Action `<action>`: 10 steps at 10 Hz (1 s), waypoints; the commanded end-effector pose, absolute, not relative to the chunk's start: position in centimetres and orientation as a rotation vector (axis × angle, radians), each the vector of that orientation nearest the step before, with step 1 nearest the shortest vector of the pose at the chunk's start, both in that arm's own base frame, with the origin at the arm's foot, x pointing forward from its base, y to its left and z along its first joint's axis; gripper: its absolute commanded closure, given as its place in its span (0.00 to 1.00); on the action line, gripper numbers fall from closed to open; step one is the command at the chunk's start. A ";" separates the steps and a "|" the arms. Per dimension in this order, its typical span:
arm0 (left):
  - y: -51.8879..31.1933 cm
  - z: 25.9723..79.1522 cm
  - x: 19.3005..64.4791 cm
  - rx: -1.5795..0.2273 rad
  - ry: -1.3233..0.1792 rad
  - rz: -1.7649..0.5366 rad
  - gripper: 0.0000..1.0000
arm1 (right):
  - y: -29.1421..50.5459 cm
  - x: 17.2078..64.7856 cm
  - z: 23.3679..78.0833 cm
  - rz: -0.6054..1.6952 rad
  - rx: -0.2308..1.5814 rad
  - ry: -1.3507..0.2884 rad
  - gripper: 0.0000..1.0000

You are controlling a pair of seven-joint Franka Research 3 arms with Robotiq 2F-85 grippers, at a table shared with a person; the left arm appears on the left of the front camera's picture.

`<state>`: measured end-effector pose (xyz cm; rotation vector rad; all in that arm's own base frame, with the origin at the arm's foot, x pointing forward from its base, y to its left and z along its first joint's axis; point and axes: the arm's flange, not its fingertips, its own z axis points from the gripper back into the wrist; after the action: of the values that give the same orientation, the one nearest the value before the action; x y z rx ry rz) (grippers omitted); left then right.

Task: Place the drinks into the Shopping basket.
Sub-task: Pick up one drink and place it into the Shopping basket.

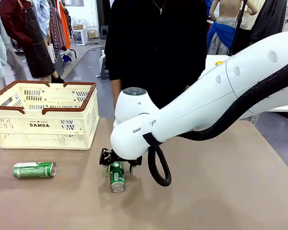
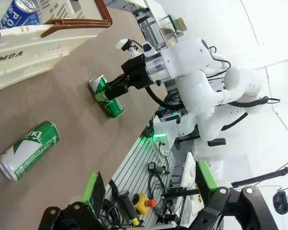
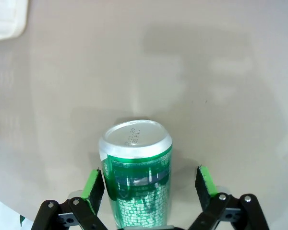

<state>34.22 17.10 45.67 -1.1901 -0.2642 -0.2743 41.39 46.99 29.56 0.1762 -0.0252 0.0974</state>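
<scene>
We've got the right gripper (image 3: 150, 175) straddling the lying green can (image 3: 134, 143), fingers spread, ungripped; next we back away, leaving the can on the table.

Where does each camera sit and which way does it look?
Front view: between the arms, facing across the table at a person in black; the right arm reaches a lying green can.
Left wrist view: on the left wrist, past its open left claw, sideways toward the right arm and the DAMDA basket.
Right wrist view: on the right wrist, along its open right claw straddling that can.
Shared: all three show that can; front and left wrist views also share the basket and another green can.
</scene>
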 end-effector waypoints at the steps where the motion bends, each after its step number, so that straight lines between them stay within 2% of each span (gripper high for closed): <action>1: 17.1 45.9 34.0 -1.189 -0.256 -0.269 0.00 | 46.3 40.7 30.1 0.076 0.147 -0.061 0.00; 4: 17.1 45.9 34.0 -1.189 -0.256 -0.269 0.00 | 44.0 40.2 32.7 0.089 0.203 -0.051 0.00; 6: 17.1 45.9 34.0 -1.189 -0.256 -0.269 0.00 | 38.6 39.8 36.0 0.082 0.224 -0.016 0.00; 8: 17.1 45.9 34.0 -1.189 -0.256 -0.269 0.00 | 29.3 39.3 39.0 0.073 0.383 0.066 0.00; 10: 17.1 45.9 34.0 -1.189 -0.256 -0.269 0.00 | 18.9 39.1 40.5 -0.003 0.636 0.141 0.00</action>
<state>34.21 17.15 45.63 -1.1902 -0.2641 -0.2725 39.68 25.37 40.13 0.5070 0.0572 0.0292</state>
